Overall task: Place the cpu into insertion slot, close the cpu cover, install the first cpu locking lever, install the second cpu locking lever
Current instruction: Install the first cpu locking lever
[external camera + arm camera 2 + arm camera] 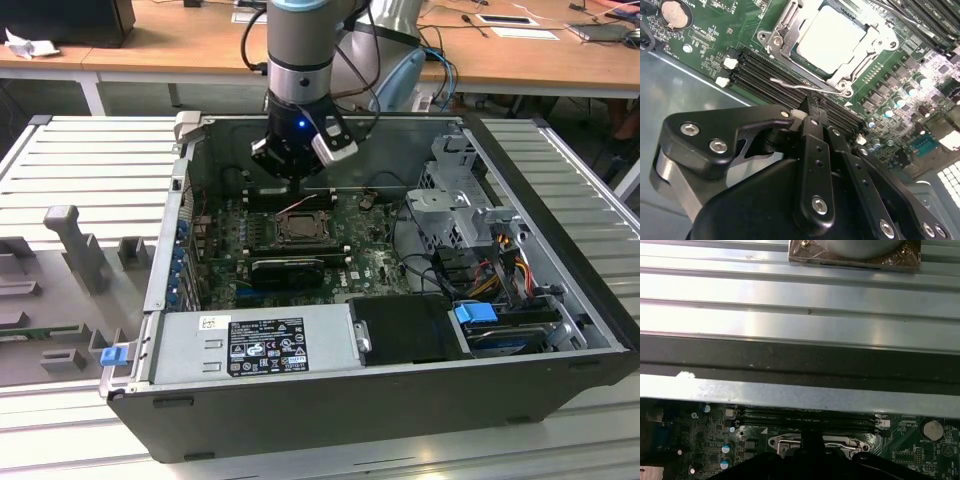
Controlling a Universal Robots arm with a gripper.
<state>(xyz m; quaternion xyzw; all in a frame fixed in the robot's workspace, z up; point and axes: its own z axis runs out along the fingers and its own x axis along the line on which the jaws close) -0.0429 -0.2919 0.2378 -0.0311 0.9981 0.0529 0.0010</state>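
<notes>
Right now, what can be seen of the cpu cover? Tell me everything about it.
In the second wrist view, the cpu cover is a thin silvery metal frame with a square central opening. It lies flat, folded down over the insertion slot, and the pale-topped cpu shows through the opening. Round fasteners sit near its corners. A wire locking lever runs along one edge, its end sticking out past the frame. The gripper is close to that lever, apart from the cover.
</notes>
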